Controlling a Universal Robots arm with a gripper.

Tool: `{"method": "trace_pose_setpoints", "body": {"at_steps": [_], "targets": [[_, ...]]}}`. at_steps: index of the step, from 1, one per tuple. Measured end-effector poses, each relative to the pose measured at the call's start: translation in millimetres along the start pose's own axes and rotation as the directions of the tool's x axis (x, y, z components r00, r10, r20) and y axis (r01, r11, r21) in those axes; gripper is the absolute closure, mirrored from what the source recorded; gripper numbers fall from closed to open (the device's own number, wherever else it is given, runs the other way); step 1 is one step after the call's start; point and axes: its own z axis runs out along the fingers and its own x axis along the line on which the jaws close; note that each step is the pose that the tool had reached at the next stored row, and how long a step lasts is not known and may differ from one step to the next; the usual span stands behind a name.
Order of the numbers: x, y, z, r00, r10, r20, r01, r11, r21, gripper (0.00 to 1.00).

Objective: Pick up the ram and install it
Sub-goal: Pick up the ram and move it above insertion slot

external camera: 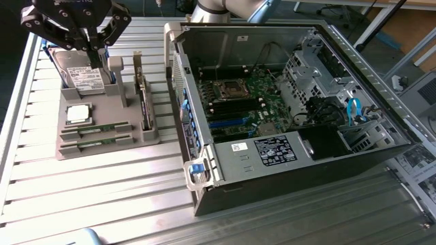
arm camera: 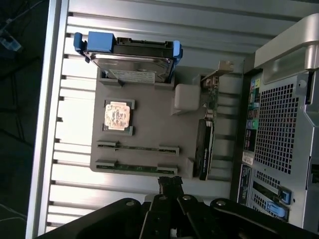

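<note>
Exterior view: closed gripper (external camera: 95,61) hangs above hard drive (external camera: 85,79).

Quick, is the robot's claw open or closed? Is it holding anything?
Gripper: closed, holding nothing.

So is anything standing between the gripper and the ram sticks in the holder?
Nothing visible. The gripper hangs shut above the gray holder, and both ram sticks lie in their slots with nothing over them; the processor chip sits beside them, not across.
</note>
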Motion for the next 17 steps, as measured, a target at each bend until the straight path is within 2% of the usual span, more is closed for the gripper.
{"method": "trace_pose_setpoints", "body": {"at_steps": [9, 17], "targets": [[0.0, 0.0, 0.0, 0.9978, -0.066, -0.003, 0.067, 0.9978, 0.0003, 0.89], [0.0, 0.0, 0.0, 0.9913, -0.131, -0.0063, 0.131, 0.9913, 0.0016, 0.89]]}}
